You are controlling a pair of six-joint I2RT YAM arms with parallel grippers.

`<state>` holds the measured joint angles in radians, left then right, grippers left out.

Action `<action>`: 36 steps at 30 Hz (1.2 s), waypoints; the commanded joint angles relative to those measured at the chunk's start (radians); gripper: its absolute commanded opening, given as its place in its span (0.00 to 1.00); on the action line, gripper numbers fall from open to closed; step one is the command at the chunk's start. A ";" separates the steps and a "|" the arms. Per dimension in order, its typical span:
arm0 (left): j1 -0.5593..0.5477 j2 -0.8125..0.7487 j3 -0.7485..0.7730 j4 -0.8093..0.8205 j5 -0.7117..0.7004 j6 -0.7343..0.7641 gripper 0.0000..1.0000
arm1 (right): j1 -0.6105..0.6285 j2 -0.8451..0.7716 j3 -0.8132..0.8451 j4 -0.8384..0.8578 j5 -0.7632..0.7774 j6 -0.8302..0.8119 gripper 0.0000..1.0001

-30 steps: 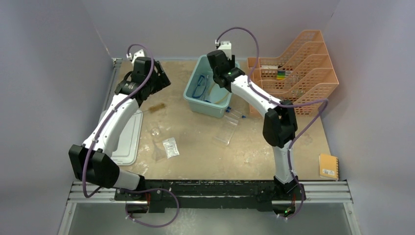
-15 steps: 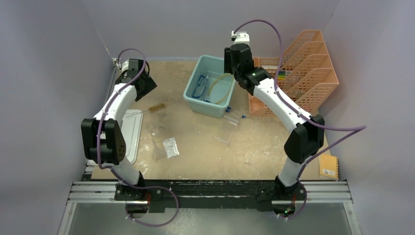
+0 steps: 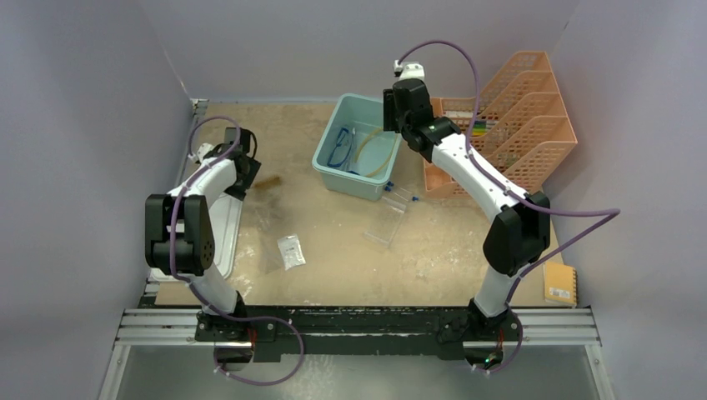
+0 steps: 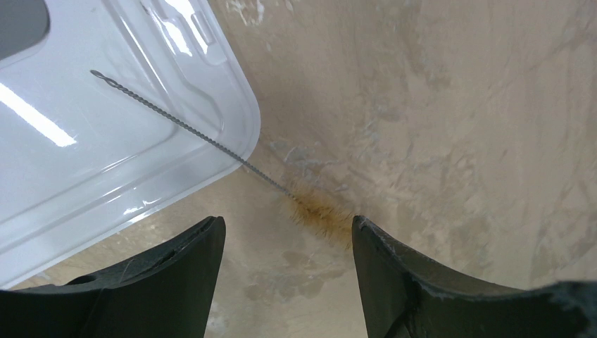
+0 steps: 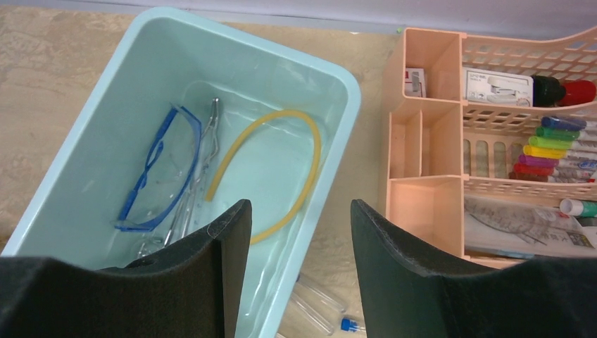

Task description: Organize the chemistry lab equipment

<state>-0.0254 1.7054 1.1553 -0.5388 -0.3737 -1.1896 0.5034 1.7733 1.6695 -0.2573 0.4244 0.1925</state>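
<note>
- Top view: my left pincer (image 3: 242, 171) hangs beside the brush (image 3: 267, 182), at the lid's (image 3: 223, 221) far end. My right pincer (image 3: 400, 108) hovers over the bin's (image 3: 338, 175) far right corner. A packet (image 3: 290, 250) and the rack (image 3: 388, 218) lie on the table (image 3: 433, 250).
- Left wrist: my left pincer (image 4: 285, 225) is spread wide and empty. The brush (image 4: 222, 148) lies just ahead, bristles on the table, wire stem across the lid (image 4: 105, 141) corner.
- Right wrist: my right pincer (image 5: 299, 211) is wide and grips nothing. Below, the bin (image 5: 338, 77) holds goggles (image 5: 158, 169), tongs (image 5: 197, 176) and an amber tube (image 5: 281, 169). The tray (image 5: 422, 141) stands to the right.
</note>
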 commanded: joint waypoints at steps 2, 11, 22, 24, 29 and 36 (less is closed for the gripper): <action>-0.002 0.015 -0.013 0.082 -0.133 -0.176 0.65 | -0.021 -0.020 0.020 0.007 0.017 -0.002 0.57; -0.003 0.093 -0.011 0.117 -0.078 -0.318 0.66 | -0.055 -0.028 0.017 -0.004 0.044 0.003 0.57; -0.013 0.214 0.040 0.081 -0.168 -0.315 0.46 | -0.098 -0.051 0.005 -0.014 0.097 0.018 0.57; -0.013 0.224 0.035 0.088 -0.172 -0.306 0.35 | -0.104 -0.058 0.001 -0.012 0.109 0.019 0.57; -0.016 0.210 0.048 0.114 -0.180 -0.244 0.00 | -0.111 -0.072 -0.010 -0.005 0.128 0.019 0.57; -0.029 0.126 0.115 0.138 -0.206 -0.100 0.00 | -0.114 -0.082 -0.017 -0.001 0.140 0.014 0.57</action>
<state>-0.0406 1.8980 1.2083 -0.4309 -0.5404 -1.3987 0.3923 1.7523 1.6596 -0.2863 0.5320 0.2012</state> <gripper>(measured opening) 0.009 0.570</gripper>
